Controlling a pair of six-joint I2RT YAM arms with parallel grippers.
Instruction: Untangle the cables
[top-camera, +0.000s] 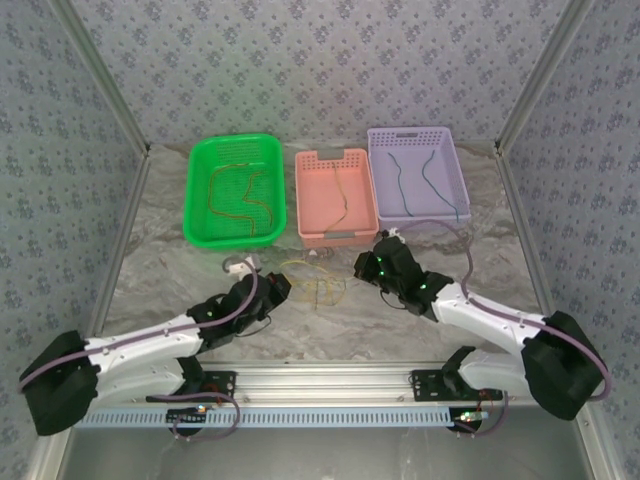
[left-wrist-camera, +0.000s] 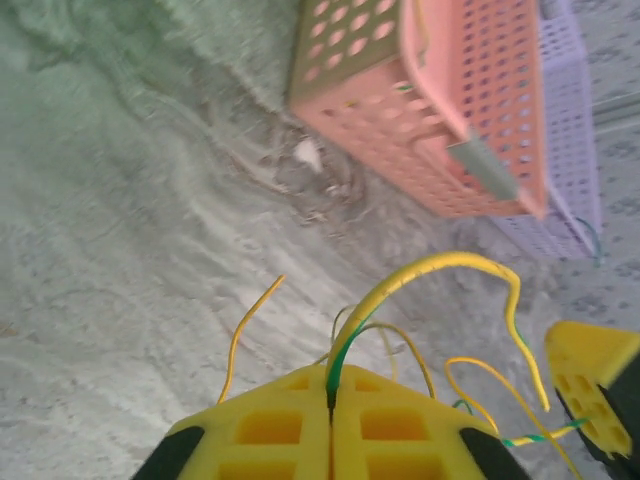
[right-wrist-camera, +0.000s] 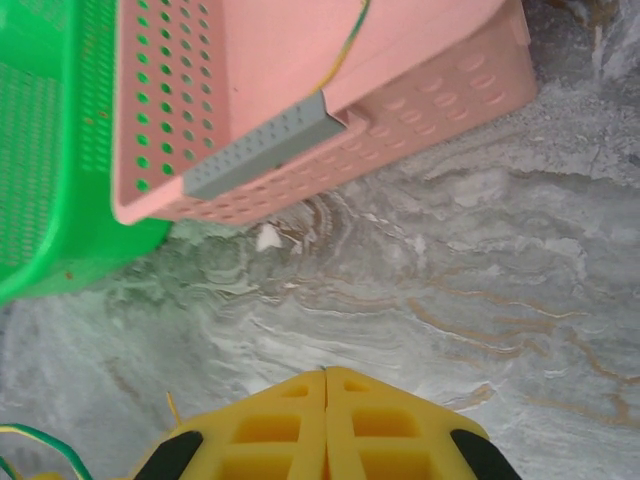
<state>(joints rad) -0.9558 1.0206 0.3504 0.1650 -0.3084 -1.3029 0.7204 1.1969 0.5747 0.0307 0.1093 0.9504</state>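
Top external view: a small loose knot of thin yellow and green cables hung above the marbled counter between the two arms, its strands too fine to separate. The left jaws and right jaws sat either side of it, their state unreadable there. More thin cables curled inside the green basket, pink basket and purple basket.

Left wrist view: blurred, with the perforated baskets cut off; the left jaws' ribbed yellow pads were clamped on a yellow-green cable that arched upward.

Right wrist view: the right jaws' pads were pressed flat together above veined counter, and a green cable end was cropped at the corner
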